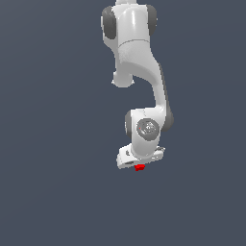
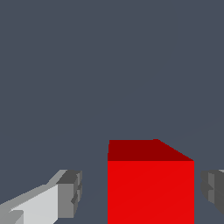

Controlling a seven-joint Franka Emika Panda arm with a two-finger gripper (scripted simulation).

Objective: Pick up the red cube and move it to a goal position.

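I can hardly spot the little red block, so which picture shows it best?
The wrist view. There the red cube fills much of the frame, standing between the hand's two fingers with gaps on both sides. The exterior view shows only a tiny red speck under the hand.

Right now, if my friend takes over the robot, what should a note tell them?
Tool: open, one finger on each side of the red cube, with gaps showing, so not touching it.
Red cube: between the fingers; in the exterior view it peeks out just under the tool.
Done: the tool is lined up around the cube.
Left: close on the cube, lift it, carry it to the goal. No goal mark is visible.
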